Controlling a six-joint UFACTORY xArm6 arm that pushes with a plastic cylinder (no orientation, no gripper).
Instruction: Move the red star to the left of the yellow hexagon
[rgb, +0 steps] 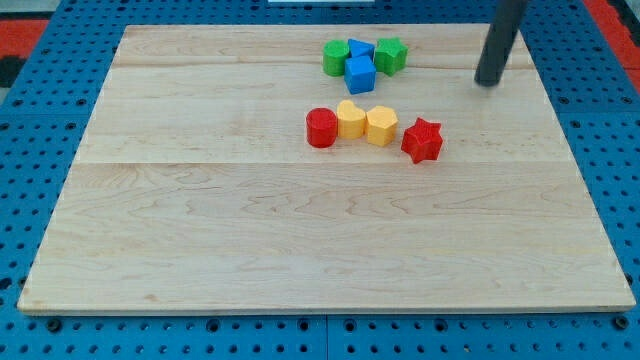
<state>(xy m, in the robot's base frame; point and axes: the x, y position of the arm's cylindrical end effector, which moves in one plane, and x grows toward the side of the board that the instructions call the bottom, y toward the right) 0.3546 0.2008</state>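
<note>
The red star (422, 139) lies on the wooden board, just right of the yellow hexagon (381, 125) and slightly toward the view's bottom of it, close to or touching it. A yellow heart-like block (350, 119) sits left of the hexagon, and a red cylinder (321, 128) sits left of that; the row touches. My tip (489, 82) is at the view's upper right, well above and right of the red star, apart from all blocks.
A cluster near the view's top centre: a green block (334, 57), a blue block (360, 49), a blue cube (360, 73) and a green block (391, 55). The wooden board (200, 230) rests on a blue pegboard surface (40, 80).
</note>
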